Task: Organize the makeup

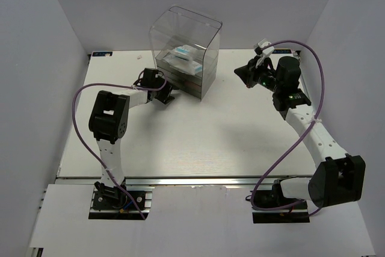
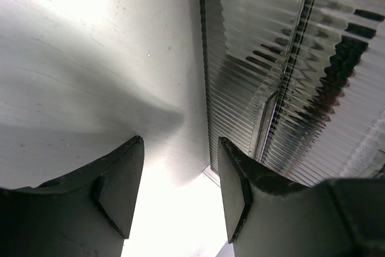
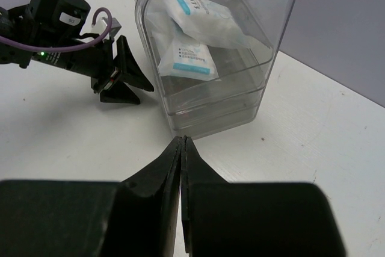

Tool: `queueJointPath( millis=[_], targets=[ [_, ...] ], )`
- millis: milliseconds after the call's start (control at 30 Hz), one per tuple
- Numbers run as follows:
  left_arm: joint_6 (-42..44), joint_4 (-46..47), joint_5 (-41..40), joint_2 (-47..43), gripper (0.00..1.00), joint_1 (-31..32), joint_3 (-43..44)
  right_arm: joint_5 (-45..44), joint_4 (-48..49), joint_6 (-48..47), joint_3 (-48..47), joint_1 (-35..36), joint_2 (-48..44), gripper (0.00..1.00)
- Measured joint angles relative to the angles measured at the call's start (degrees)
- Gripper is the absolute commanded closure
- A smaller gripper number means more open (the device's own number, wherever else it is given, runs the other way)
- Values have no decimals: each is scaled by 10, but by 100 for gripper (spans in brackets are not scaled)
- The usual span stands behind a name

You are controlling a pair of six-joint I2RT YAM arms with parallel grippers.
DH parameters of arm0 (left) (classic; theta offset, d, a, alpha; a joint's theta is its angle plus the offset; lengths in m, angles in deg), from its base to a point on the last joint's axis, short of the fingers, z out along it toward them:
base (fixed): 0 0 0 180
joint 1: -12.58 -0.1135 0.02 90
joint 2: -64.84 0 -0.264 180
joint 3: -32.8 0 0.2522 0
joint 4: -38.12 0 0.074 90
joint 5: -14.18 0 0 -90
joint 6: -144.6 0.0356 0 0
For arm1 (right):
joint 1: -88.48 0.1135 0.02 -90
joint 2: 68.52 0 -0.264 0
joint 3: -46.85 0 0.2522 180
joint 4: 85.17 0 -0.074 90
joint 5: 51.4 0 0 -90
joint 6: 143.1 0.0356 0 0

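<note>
Two white blue-printed makeup packets (image 1: 183, 56) (image 3: 195, 16) lie stacked in the top compartment of the clear drawer box (image 1: 207, 34) (image 3: 274, 46). Dark shapes show faintly through the lower drawers; I cannot tell what they are. My left gripper (image 1: 169, 97) (image 2: 180, 191) (image 3: 123, 82) stands open on the table by the box's left front corner, with nothing between its fingers. The ribbed drawer fronts (image 2: 289, 88) are right beside its right finger. My right gripper (image 1: 239, 72) (image 3: 182, 144) is shut and empty. It hangs above the table to the right of the box and points at it.
The white table (image 1: 198, 136) runs from the box to the arms' bases. Grey walls close in the left, back and right sides. Purple cables (image 1: 301, 142) loop along both arms.
</note>
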Motion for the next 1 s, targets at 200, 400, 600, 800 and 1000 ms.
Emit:
queueJointPath(
  millis=[200, 400, 600, 800, 1000],
  targets=[
    [4, -38, -8, 10, 32, 0, 34, 0, -4, -1, 3, 0, 0, 93],
    [-2, -41, -9, 14, 28, 0, 44, 0, -4, -2, 3, 0, 0, 93],
    [-1, -39, -7, 12, 28, -2, 40, 0, -8, -7, 14, 0, -9, 88],
    [20, -34, -15, -68, 20, -3, -63, 9, -31, -26, 21, 0, -20, 15],
    [105, -72, -31, -234, 2, -10, -175, 40, -97, -77, 21, -2, -43, 11]
  ],
)
